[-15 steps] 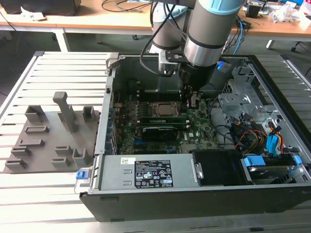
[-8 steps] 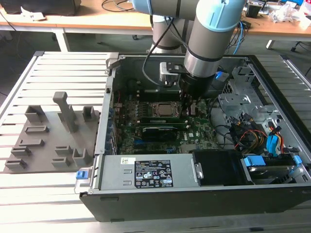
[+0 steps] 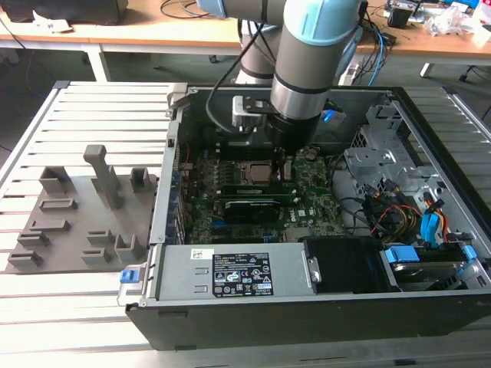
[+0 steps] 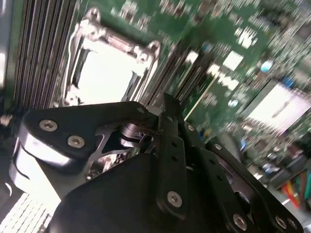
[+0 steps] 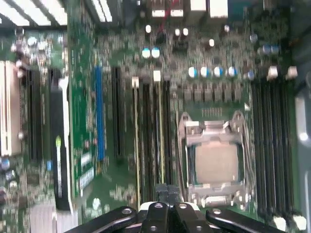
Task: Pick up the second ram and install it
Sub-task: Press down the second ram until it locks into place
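Black steel computer case [image 3: 307, 322] lies open on the slatted metal counter [image 3: 77, 307], with the grey-and-blue robot arm [image 3: 307, 61] reaching in from 12 o'clock over the large green motherboard [image 3: 314, 199]. Seating looks like the step in hand. The jaws appear closed together, gripping nothing visible, just above the slim green second ram [image 5: 159, 136], which stands in a slot at 6 o'clock of the square silver CPU socket [image 3: 253, 170]. Finishing calls for straight, even pressure. Whether the jaws touch the stick, or the clips have latched, is hidden.
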Available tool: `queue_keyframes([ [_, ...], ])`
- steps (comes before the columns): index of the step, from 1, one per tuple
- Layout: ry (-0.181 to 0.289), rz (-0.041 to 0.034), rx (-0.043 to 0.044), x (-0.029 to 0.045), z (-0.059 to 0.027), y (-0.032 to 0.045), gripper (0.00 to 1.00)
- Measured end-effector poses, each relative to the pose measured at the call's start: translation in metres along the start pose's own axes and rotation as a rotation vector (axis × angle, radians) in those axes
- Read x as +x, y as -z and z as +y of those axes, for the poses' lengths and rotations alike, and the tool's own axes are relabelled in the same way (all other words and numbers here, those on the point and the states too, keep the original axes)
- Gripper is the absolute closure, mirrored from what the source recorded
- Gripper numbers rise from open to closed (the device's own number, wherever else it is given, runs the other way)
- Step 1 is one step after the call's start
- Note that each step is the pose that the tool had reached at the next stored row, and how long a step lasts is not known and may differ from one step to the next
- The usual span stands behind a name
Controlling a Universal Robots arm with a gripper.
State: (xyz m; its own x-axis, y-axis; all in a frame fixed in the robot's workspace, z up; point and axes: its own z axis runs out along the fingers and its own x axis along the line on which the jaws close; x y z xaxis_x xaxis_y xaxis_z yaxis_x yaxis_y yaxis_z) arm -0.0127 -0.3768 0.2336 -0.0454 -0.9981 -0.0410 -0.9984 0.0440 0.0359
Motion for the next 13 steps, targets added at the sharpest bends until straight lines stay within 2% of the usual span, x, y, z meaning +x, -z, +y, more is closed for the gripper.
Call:
queue_keyframes([
  [5,0.0,0.0001,0.0028,0.0014,0.0291,-0.0018,0.89],
  [8,0.0,-0.0003,0.0046,0.002,0.0437,-0.0038,0.89],
  [13,0.0,-0.0007,0.0044,0.0023,0.0446,-0.0085,0.89],
])
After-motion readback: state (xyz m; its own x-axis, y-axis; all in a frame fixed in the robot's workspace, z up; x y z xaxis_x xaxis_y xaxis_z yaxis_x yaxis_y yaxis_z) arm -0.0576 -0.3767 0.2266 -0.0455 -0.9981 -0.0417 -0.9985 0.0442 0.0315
